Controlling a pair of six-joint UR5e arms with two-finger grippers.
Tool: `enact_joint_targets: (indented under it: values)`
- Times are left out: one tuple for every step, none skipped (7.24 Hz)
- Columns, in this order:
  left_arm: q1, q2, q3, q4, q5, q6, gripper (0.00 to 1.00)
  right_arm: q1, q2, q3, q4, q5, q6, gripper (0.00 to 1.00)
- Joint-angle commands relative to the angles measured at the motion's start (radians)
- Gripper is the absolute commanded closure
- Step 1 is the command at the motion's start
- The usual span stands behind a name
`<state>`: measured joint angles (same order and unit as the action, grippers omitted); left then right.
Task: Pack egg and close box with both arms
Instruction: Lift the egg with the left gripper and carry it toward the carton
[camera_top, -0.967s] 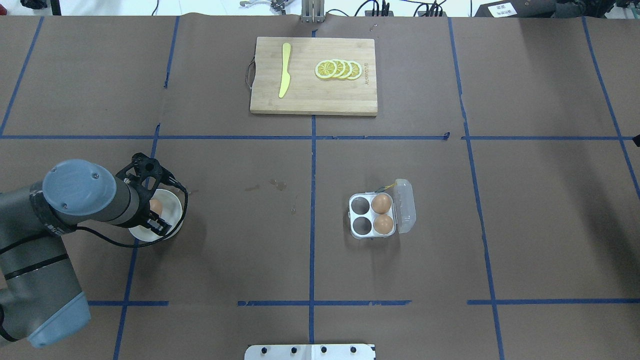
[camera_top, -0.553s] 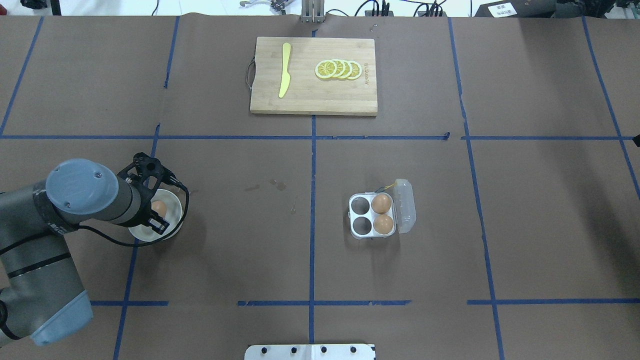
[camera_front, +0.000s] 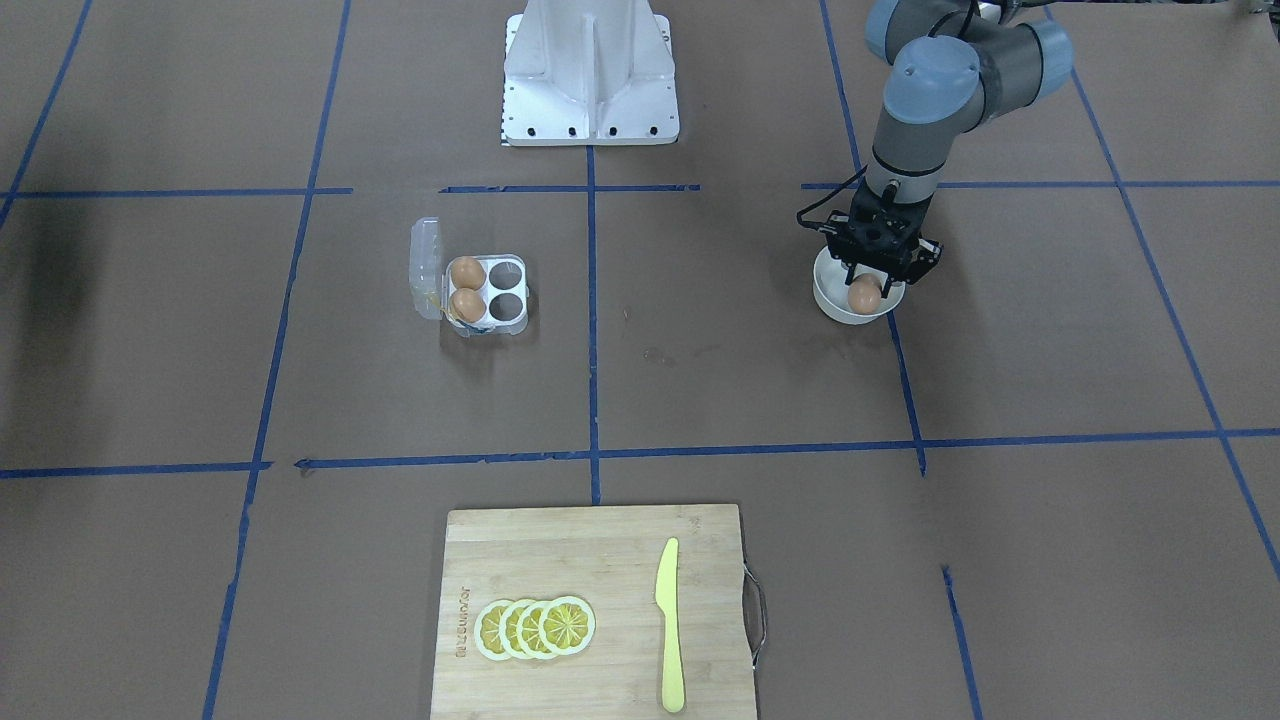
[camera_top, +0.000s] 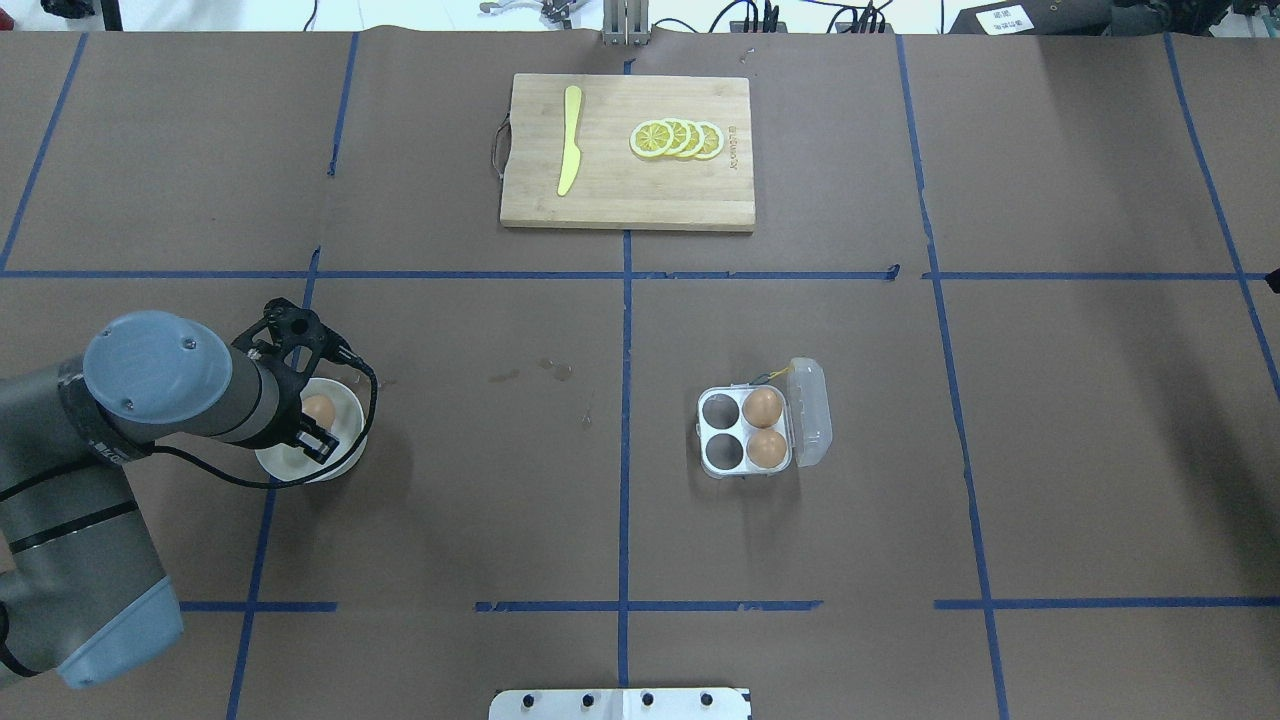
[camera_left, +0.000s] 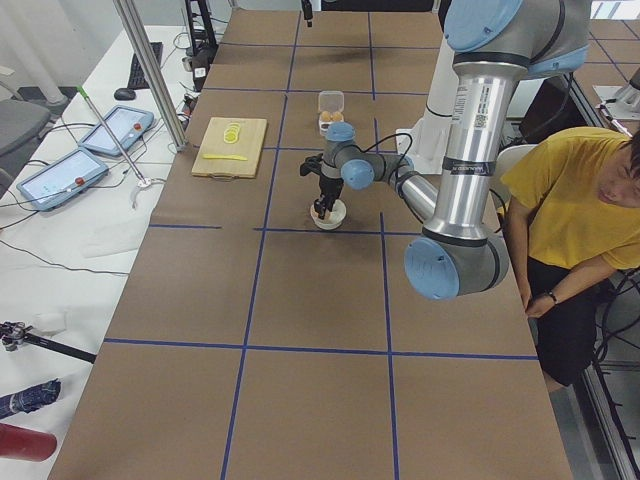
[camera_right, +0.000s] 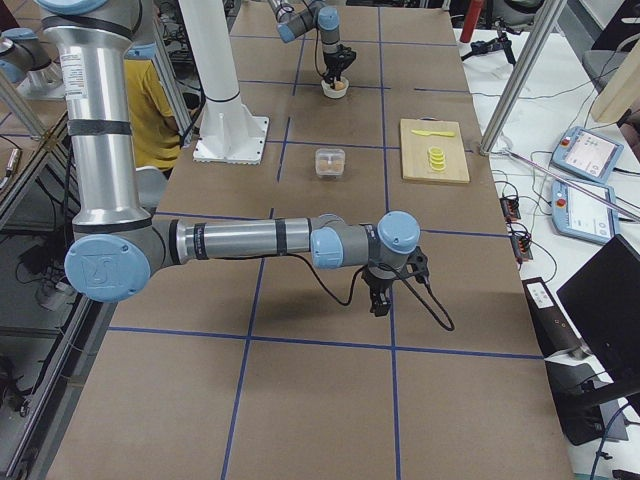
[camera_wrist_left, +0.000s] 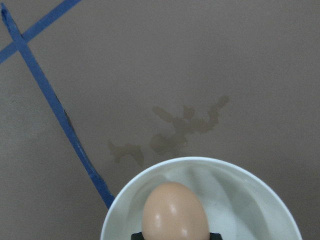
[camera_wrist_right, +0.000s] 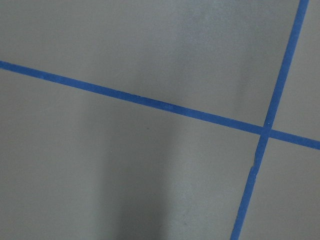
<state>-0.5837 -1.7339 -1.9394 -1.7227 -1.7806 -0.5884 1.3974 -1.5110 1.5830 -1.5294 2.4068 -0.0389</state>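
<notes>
The egg (camera_top: 318, 409) lies in a round white bowl (camera_top: 347, 425) at the table's left. My left gripper (camera_top: 313, 422) reaches down into the bowl and is shut on this egg. The left wrist view shows the egg (camera_wrist_left: 175, 210) between the black pads over the bowl (camera_wrist_left: 250, 197). The clear box (camera_top: 712, 432) stands right of centre, its lid (camera_top: 812, 412) open to the right. Two eggs (camera_top: 762, 407) (camera_top: 767, 448) fill its right cells; the left cells are empty. My right gripper (camera_right: 380, 298) hovers low over bare table far to the right; I cannot tell if it is open.
A wooden cutting board (camera_top: 620, 190) at the far middle carries a yellow knife (camera_top: 569, 140) and lemon slices (camera_top: 677, 138). The white pedestal base (camera_front: 590, 70) stands at the near edge. A person in yellow (camera_left: 575, 190) sits beside the robot.
The left gripper's visible finger has drawn in toward the egg and the wrist has shifted slightly over the bowl. The box and its eggs have not moved.
</notes>
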Motion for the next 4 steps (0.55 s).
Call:
enact_joint_targets:
  values:
    - [-0.067, 0.001, -0.073, 0.039, 0.0, -0.001, 1.0, 0.0, 0.0, 0.005, 0.0, 0.0, 0.001, 0.0]
    - [-0.068, -0.039, -0.093, 0.098, 0.0, -0.001, 1.0, 0.0, 0.0, 0.006, 0.0, 0.002, 0.002, 0.0]
    - [-0.068, -0.112, -0.078, 0.133, -0.002, -0.002, 1.0, 0.0, 0.0, 0.008, 0.0, 0.002, 0.002, 0.0]
    - [-0.062, -0.186, -0.05, 0.162, -0.002, -0.008, 1.0, 0.0, 0.0, 0.009, 0.002, 0.002, 0.001, 0.0]
